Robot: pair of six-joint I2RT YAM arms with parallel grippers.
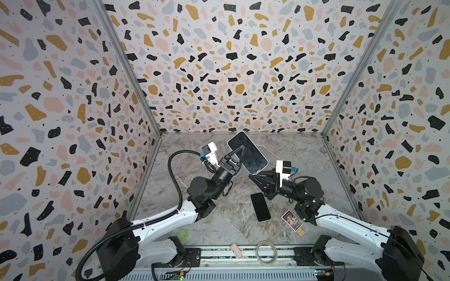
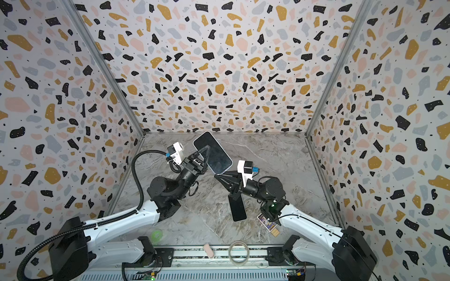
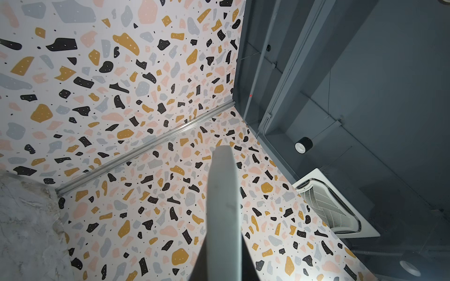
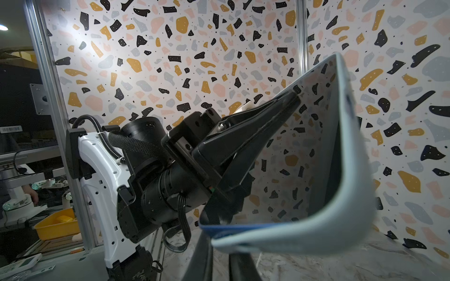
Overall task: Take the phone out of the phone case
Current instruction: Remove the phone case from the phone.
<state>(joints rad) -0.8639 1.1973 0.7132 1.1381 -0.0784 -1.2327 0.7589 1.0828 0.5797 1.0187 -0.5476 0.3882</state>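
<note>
A phone (image 1: 250, 153) with a dark screen, in a pale blue phone case (image 4: 353, 194), is held tilted in the air above the back of the table in both top views. My left gripper (image 1: 241, 148) is shut on it about midway along its left long edge; one finger (image 4: 280, 109) lies across the screen and the case edge (image 3: 222, 194) runs between the jaws. At the phone's near corner my right gripper (image 1: 250, 175) is shut on the case lip. In the right wrist view that corner of the case curls outward between the fingers (image 4: 199, 258).
A second dark phone (image 1: 260, 206) lies flat on the marble table (image 1: 219, 226) below the right arm. A picture card (image 1: 291, 220) and a small wooden block (image 1: 300, 233) lie beside it. At the front edge are a green tape roll (image 1: 184, 234), a pink block (image 1: 236, 250) and a cord ring (image 1: 266, 251).
</note>
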